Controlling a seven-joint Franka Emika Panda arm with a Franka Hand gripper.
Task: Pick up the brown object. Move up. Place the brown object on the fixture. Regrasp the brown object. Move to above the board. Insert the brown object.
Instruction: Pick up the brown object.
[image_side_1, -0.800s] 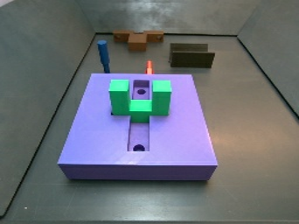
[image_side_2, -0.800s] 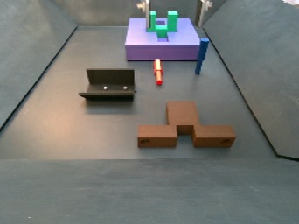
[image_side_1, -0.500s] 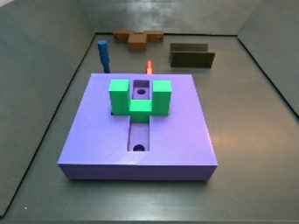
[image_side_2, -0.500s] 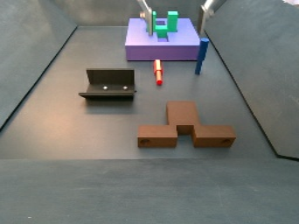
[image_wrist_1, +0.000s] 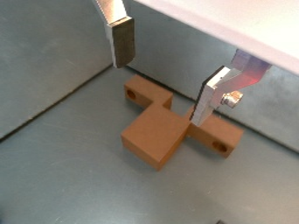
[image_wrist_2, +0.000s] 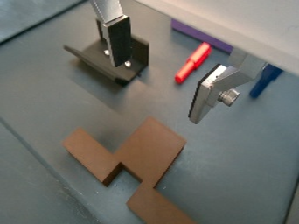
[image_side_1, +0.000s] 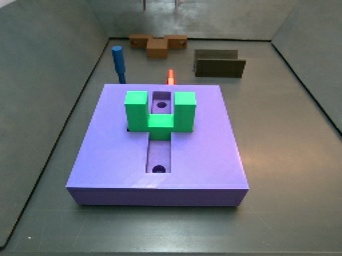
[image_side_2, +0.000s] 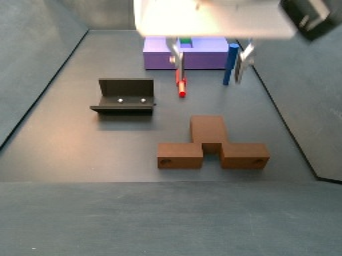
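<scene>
The brown object (image_side_2: 210, 145) is a T-shaped orange-brown piece lying flat on the grey floor, also visible as brown object (image_wrist_1: 163, 129), brown object (image_wrist_2: 135, 162) and, far off, brown object (image_side_1: 160, 44). My gripper (image_side_2: 210, 55) hangs in the air between the board (image_side_2: 201, 60) and the brown piece, open with nothing between its fingers. In both wrist views the gripper (image_wrist_1: 166, 74) (image_wrist_2: 163, 70) is well above the piece and apart from it. The fixture (image_side_2: 124, 96) (image_wrist_2: 111, 61) (image_side_1: 219, 65) is a dark bracket. The lavender board (image_side_1: 160, 150) carries a green U-shaped block (image_side_1: 160, 110).
A thin red peg (image_side_2: 182, 82) (image_wrist_2: 194, 61) (image_side_1: 171, 76) lies on the floor between board and fixture. A blue peg (image_side_2: 230, 65) (image_side_1: 118, 62) stands upright near the board's corner. Grey walls (image_side_1: 74, 70) close in the floor on all sides.
The gripper has moved away from above the board toward the brown object and now fills the top of a side view. Nothing on the floor has shifted.
</scene>
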